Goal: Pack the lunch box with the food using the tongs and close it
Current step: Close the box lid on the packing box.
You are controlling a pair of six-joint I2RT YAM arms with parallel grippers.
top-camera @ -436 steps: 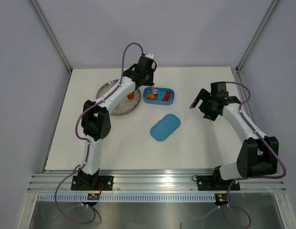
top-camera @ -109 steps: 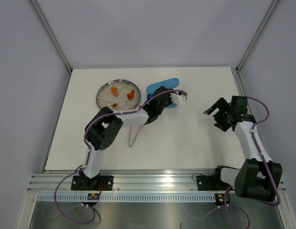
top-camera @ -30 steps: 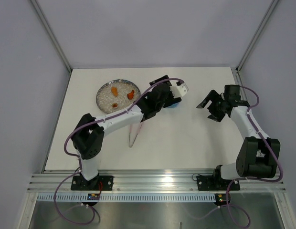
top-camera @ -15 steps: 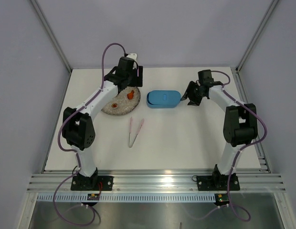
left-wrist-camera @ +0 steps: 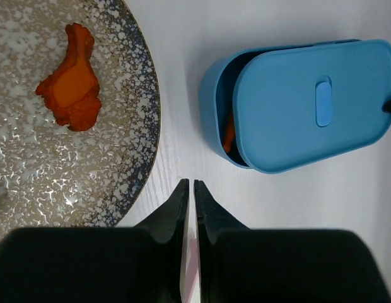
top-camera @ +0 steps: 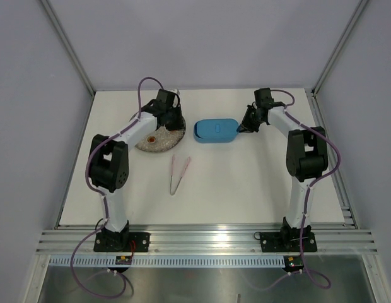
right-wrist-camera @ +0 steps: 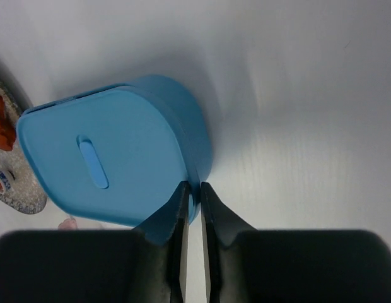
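Note:
The blue lunch box [top-camera: 215, 130] [left-wrist-camera: 296, 104] [right-wrist-camera: 113, 151] lies behind the table's middle. Its lid sits slightly askew, and a gap at its left end shows orange food [left-wrist-camera: 228, 132] inside. My right gripper [top-camera: 241, 128] [right-wrist-camera: 193, 187] is at the box's right end, shut on the rim there. My left gripper [top-camera: 175, 120] [left-wrist-camera: 188, 183] hangs shut and empty between the plate and the box. One orange morsel [left-wrist-camera: 72, 95] lies on the speckled plate [top-camera: 159, 140] [left-wrist-camera: 31, 177]. The pale pink tongs [top-camera: 178, 173] lie on the table in front of the plate.
The left arm stretches over the plate's far side. Grey walls with metal posts close in the white table [top-camera: 265, 183] at the back and both sides, and the arms' base rail runs along the near edge.
The right gripper has gone from open to shut. The left one swung away from the box to the plate's right edge. The right one moved in onto the box's right end.

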